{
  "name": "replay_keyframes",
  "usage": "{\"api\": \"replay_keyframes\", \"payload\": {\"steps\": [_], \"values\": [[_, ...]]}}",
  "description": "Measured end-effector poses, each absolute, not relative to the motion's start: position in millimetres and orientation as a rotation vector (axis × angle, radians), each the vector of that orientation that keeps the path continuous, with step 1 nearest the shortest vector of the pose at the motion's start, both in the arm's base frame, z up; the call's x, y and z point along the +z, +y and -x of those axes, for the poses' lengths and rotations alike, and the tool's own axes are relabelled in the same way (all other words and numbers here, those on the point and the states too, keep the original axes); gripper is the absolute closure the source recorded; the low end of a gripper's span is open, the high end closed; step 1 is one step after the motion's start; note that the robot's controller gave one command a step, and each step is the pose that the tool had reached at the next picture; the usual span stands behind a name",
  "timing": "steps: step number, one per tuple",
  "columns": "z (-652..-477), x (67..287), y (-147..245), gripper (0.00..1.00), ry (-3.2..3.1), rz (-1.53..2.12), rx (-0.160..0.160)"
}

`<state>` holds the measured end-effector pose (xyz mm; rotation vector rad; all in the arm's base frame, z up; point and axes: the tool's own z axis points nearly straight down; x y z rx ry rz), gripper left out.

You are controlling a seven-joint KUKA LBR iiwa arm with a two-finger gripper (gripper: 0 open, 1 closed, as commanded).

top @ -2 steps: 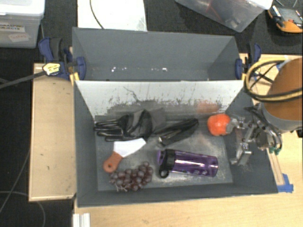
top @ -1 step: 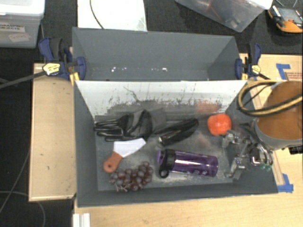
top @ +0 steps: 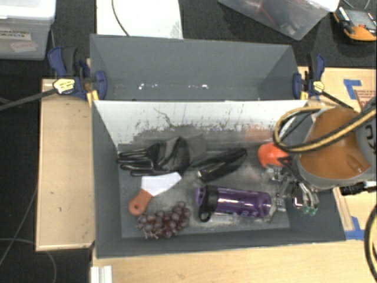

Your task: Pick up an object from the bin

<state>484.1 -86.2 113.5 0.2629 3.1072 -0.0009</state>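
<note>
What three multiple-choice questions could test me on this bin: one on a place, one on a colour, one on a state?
1. Where in the bin does the bunch of dark grapes lie?
A. lower left of the view
B. upper right of the view
C. on top of the bottle

2. What colour is the ball near the end effector?
A. green
B. orange
C. white

3. How is the purple bottle placed?
A. standing upright
B. lying on its side
C. leaning against the far wall

Answers: 1 A, the grapes sit on the floor in the lower left corner. 2 B, the ball is plainly orange. 3 B, the bottle's length runs flat across the floor.
</note>
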Motion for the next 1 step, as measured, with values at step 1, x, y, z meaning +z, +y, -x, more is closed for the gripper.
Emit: {"api": "replay_keyframes", "payload": {"steps": [1], "values": [[-499.1,69.5,-92.1,0.0,3.084,-0.518,-0.001]]}}
